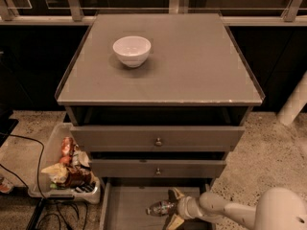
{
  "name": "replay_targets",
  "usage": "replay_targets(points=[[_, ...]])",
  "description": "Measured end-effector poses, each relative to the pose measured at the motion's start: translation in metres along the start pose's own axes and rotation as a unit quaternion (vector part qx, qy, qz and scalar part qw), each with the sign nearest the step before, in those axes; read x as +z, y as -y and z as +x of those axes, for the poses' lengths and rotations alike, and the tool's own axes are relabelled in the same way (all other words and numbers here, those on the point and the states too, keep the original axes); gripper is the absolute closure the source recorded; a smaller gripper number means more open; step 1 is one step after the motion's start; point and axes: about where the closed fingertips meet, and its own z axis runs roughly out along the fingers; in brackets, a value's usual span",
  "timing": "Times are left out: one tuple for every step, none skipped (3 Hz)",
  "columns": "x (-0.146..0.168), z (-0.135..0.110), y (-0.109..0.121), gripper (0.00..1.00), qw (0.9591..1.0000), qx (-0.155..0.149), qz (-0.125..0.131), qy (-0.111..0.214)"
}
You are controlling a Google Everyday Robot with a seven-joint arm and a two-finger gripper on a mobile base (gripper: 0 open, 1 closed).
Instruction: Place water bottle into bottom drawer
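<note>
Inside the bottom drawer (128, 206), the gripper (174, 208) is hovering low over the floor, its two fingers (175, 194) spreading apart. The water bottle (159, 208) is lying on its side between them, poking out past the fingertips. Far above and beyond the gripper, a white bowl (132, 50) is sitting on the cabinet top (192, 61).

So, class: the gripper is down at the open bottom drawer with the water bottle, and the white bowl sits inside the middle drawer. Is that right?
Not quite. The white bowl sits on the cabinet top, not inside a drawer, as the camera view shows. The rest stands: the gripper is down at the open bottom drawer with the water bottle.
</note>
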Motion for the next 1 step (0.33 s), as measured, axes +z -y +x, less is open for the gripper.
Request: replay_targets(points=[[0.0, 0.0, 0.0, 0.0, 1.0, 0.0, 0.0, 0.0]])
